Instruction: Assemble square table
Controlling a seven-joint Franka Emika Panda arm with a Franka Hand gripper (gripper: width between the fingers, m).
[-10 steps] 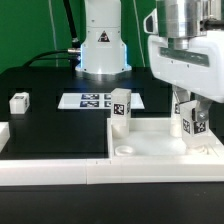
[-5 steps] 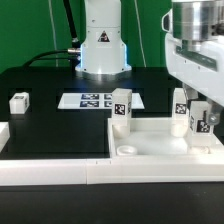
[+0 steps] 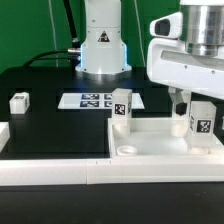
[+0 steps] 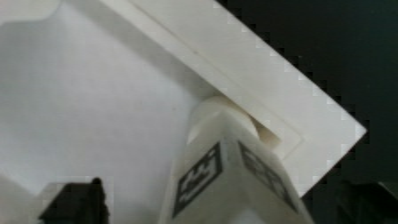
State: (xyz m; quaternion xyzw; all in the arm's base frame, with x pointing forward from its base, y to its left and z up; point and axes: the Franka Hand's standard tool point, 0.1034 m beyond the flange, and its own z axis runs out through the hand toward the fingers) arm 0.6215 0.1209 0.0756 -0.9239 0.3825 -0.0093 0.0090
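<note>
The white square tabletop (image 3: 150, 145) lies at the front on the exterior view's right, rim up. One tagged white leg (image 3: 121, 108) stands upright at its far left corner. A second tagged leg (image 3: 200, 123) stands at its far right corner, and in the wrist view a third leg (image 4: 231, 165) sits in the near right corner of the top (image 4: 107, 90). My gripper (image 3: 193, 108) hangs over the near right leg with a finger on each side. The dark fingers (image 4: 75, 203) stand apart from the leg, so the gripper (image 4: 228, 208) is open. A fourth leg block (image 3: 19, 101) lies far off at the left.
The marker board (image 3: 95, 100) lies flat behind the tabletop, in front of the arm's base (image 3: 103, 50). Long white rails (image 3: 50, 170) run along the front edge, with a short white piece (image 3: 3, 135) at the left.
My gripper's hand has sunk a little and shifted over the near right leg, and its fingers have opened and let go of it. The leg stays upright in its corner. Nothing else has moved.
</note>
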